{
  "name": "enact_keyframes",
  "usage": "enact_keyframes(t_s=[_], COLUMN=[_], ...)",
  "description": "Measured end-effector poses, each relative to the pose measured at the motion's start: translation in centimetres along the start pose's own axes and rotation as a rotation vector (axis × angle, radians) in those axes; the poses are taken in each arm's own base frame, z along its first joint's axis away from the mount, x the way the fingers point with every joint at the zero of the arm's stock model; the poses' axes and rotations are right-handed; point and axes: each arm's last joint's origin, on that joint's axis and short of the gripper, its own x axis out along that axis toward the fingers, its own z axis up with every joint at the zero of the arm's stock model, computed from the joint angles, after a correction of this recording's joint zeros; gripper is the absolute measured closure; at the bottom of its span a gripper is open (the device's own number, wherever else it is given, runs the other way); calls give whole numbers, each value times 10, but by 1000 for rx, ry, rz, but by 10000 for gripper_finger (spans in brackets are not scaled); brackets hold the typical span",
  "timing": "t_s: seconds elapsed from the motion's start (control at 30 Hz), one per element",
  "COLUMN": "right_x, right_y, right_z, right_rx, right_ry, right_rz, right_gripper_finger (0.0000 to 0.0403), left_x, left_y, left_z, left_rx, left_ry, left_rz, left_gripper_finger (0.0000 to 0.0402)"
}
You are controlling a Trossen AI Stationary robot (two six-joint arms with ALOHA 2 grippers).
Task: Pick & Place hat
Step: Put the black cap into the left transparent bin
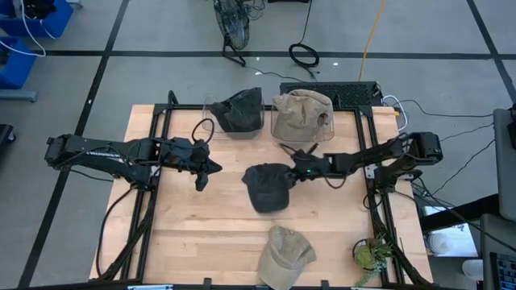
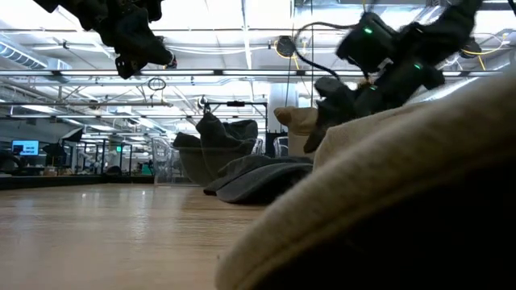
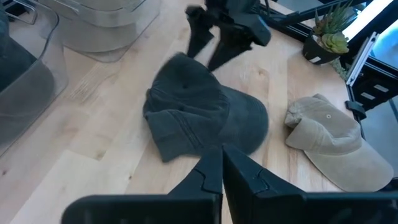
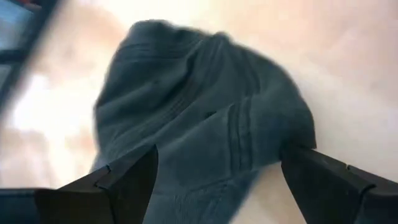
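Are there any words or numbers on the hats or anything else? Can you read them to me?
No readable text anywhere.
Dark grey cap: no words or logo showing.
Tan cap: plain, only a top button.
Hats in the clear bins: no lettering visible.
Screens in the room beyond the table: too small to read.

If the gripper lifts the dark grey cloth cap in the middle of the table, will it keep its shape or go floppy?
The dark grey cloth cap will probably flop: its crown already lies creased and collapsed on the wooden table. The brim looks stiffer and may hold flat. Being soft fabric, it likely seems light and unlikely to roll or slip. The open right gripper hangs above it.
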Motion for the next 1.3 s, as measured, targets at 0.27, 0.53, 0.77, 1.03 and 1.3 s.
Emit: enact_keyframes(t_s=[0.27, 0.53, 0.77, 1.03, 1.3], right_x=[-5, -2, 26, 44, 47], right_y=[20, 13, 5, 5, 10], right_z=[31, 27, 15, 14, 14], right_rx=[-24, -43, -19, -28, -60], right_ry=[-49, -16, 67, 81, 140], right_rz=[-118, -218, -236, -265, -153], right_gripper_finger=[87, 94, 94, 164, 383], left_x=[0, 0, 0, 0, 0], left_y=[0, 0, 0, 0, 0], left_z=[0, 0, 0, 0, 0], left_rx=[0, 15, 25, 14, -11], left_ry=[1, 1, -3, -2, -2], left_rz=[-2, -2, 2, 3, 4], left_gripper_finger=[383, 394, 385, 384, 393])
